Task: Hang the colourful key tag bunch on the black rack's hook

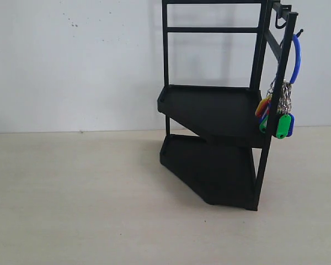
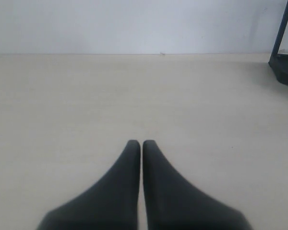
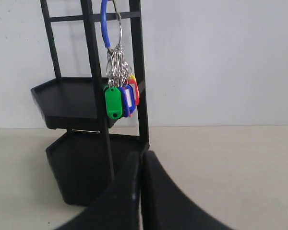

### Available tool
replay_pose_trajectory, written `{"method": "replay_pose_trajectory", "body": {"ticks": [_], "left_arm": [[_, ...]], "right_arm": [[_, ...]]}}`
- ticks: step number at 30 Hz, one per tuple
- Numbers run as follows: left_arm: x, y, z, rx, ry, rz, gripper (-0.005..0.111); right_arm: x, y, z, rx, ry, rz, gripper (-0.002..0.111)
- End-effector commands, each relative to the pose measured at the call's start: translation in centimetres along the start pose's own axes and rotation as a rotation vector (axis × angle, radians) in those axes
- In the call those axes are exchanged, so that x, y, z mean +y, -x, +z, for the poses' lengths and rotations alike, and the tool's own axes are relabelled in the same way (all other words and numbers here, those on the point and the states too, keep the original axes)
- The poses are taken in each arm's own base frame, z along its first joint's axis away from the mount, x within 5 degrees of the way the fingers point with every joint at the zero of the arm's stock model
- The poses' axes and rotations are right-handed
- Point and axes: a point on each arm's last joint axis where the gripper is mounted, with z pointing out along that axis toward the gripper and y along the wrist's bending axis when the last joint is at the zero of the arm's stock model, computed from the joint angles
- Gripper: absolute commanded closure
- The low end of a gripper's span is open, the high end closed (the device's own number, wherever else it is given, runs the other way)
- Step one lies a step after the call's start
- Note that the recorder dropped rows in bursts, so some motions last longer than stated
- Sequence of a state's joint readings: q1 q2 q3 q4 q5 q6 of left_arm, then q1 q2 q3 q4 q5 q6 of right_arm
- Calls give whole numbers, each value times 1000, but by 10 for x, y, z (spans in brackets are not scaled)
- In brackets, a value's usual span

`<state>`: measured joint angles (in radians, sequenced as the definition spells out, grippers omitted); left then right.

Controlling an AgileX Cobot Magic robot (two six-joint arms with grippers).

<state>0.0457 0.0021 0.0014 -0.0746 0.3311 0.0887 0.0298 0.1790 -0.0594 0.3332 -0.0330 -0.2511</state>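
The left gripper idles over the table, jaws together on nothing; on the black rack the colourful key tag bunch hangs plumb from the hook, task seemingly done; the right gripper, closed and empty, is moving, apart from the rack, facing it.

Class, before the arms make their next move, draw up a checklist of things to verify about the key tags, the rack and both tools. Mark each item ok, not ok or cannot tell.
1. Blue loop of the colourful key tag bunch hangs over the hook: ok.
2. Bunch hangs free, with neither tool holding it: ok.
3. Left tool is shut and empty over the bare table: ok.
4. Right tool is shut and empty, apart from the black rack: ok.
5. Rack stands upright on the table: ok.
6. Loop is seated well behind the hook's upturned tip: cannot tell.
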Motion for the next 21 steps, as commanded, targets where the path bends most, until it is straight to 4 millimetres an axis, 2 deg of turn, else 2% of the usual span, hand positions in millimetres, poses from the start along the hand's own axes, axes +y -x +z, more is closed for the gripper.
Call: {"method": "replay_pose_trajectory", "body": {"ticks": [1,5,10,21], "left_arm": [[0,2,0,-19,2,-20,102],[0,2,0,-19,2,-20,102],[0,2,0,-19,2,-20,102],[0,2,0,-19,2,-20,102]], "right_arm": [[-2,-12,-7,-53,-1,16,108],[0,-11,-15,-95,19,12,108],[0,-11,-15,-93,20,9,108],[3,-25,-15,59,58,0,108]]}}
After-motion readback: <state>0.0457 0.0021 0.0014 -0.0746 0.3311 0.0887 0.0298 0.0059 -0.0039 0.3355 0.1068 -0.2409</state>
